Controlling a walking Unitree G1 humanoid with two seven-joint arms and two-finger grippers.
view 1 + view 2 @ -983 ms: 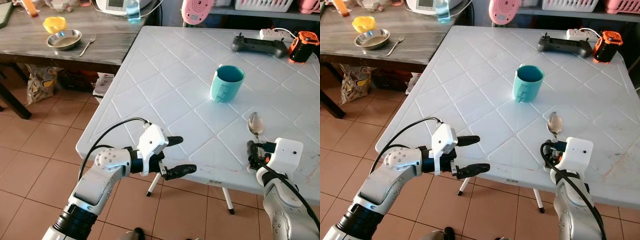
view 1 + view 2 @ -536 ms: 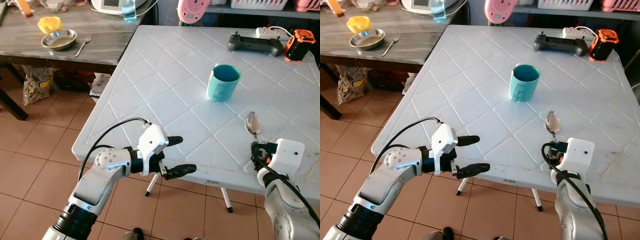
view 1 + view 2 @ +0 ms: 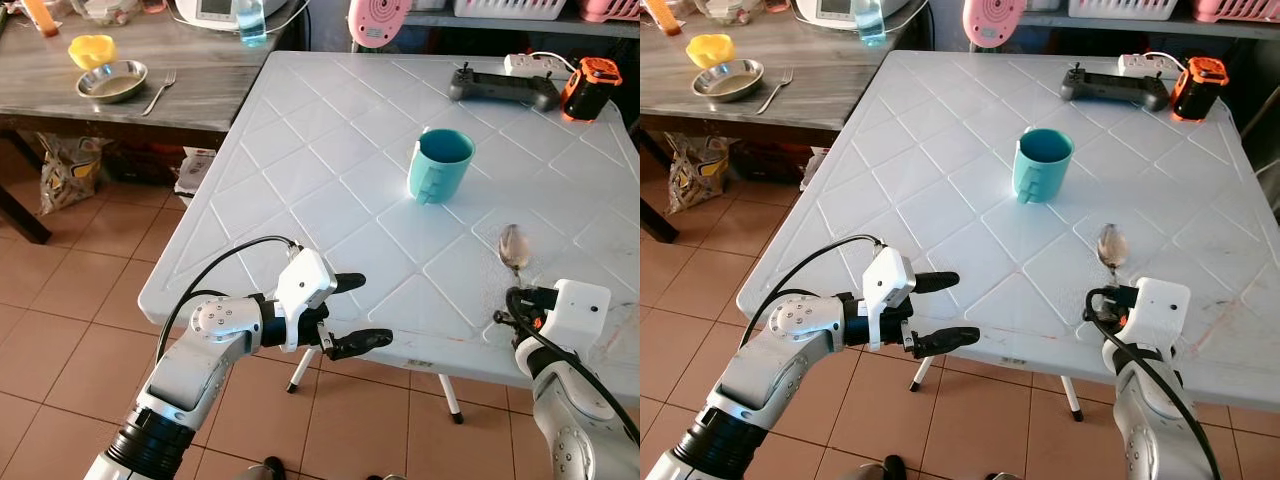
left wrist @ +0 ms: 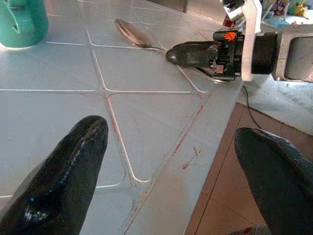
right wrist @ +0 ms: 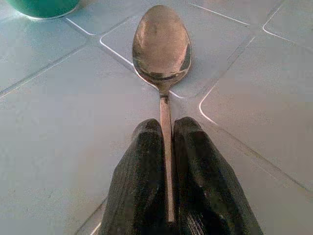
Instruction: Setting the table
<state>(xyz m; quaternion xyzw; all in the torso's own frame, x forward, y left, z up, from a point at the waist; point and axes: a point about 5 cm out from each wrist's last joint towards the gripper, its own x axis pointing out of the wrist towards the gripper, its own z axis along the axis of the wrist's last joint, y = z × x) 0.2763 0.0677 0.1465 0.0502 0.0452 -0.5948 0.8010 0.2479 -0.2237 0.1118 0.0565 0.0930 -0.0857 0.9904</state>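
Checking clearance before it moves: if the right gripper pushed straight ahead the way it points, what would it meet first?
Probably the teal mug. The right gripper, shut on the spoon, points just past it, so it may only graze it; depth is unclear.

**Camera setup**

The 2 head views look forward and down from above the near edge of the white counter point(image 3: 330, 170), sharing the whole scene with a slight sideways offset. Left wrist view sits low at the counter edge, facing across it toward the right arm. Right wrist view lies very close along the spoon point(image 5: 162, 54), which both wrist views share.
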